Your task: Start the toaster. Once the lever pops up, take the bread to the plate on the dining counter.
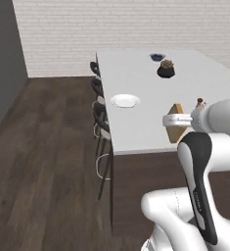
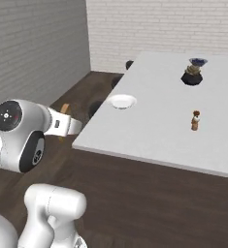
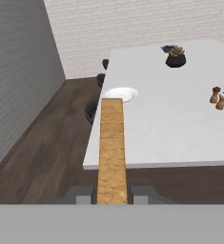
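My gripper (image 3: 112, 194) is shut on the bread (image 3: 112, 143), a tan slice seen edge-on between the two fingers (image 3: 80, 194). In the left base view the bread (image 1: 175, 109) hangs in the gripper (image 1: 171, 120) over the near edge of the dining counter (image 1: 146, 78). From the right the gripper (image 2: 67, 123) and bread (image 2: 64, 107) sit just off the corner of the counter (image 2: 159, 111). The white plate (image 1: 125, 101) (image 2: 121, 101) (image 3: 127, 94) lies near the counter's left edge, beyond the bread. The toaster is out of view.
A dark potted plant (image 1: 166, 69) (image 3: 175, 59) and a small blue bowl (image 1: 157, 57) stand at the counter's far end. Two brown shakers (image 3: 218, 97) (image 2: 195, 120) stand to the right. Black stools (image 1: 101, 112) line the left side over wooden floor.
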{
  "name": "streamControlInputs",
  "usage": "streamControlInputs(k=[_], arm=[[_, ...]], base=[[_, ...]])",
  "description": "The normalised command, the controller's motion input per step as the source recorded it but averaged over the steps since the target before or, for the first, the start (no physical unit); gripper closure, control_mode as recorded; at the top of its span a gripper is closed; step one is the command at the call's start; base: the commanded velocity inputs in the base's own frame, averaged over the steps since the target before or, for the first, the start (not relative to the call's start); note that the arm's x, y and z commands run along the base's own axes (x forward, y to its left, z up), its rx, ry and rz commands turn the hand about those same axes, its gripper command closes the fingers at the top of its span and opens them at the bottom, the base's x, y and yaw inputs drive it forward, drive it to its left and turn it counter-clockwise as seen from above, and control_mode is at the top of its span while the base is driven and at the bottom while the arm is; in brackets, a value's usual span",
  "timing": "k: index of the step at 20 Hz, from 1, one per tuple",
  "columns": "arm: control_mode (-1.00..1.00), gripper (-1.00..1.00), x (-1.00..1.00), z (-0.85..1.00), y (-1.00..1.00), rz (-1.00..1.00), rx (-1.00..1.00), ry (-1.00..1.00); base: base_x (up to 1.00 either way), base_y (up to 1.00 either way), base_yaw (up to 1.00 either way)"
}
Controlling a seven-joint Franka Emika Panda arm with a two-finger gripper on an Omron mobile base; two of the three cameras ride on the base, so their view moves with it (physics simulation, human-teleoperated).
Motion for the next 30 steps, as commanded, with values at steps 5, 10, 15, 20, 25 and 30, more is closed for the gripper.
streamControlInputs(k=[5,10,15,20,25,30], arm=[[1.0,1.0,0.0,0.0,0.0,0.0,0.0,0.0],[1.0,1.0,0.0,0.0,0.0,0.0,0.0,0.0],[1.0,1.0,0.0,0.0,0.0,0.0,0.0,0.0],[1.0,1.0,0.0,0.0,0.0,0.0,0.0,0.0],[1.0,1.0,0.0,0.0,0.0,0.0,0.0,0.0],[1.0,1.0,0.0,0.0,0.0,0.0,0.0,0.0]], base=[[-0.48,0.99,-0.02],[0.0,1.0,-0.09],[0.17,1.0,-0.05],[0.09,1.0,0.1],[0.0,1.0,0.37],[0.0,1.0,0.64]])
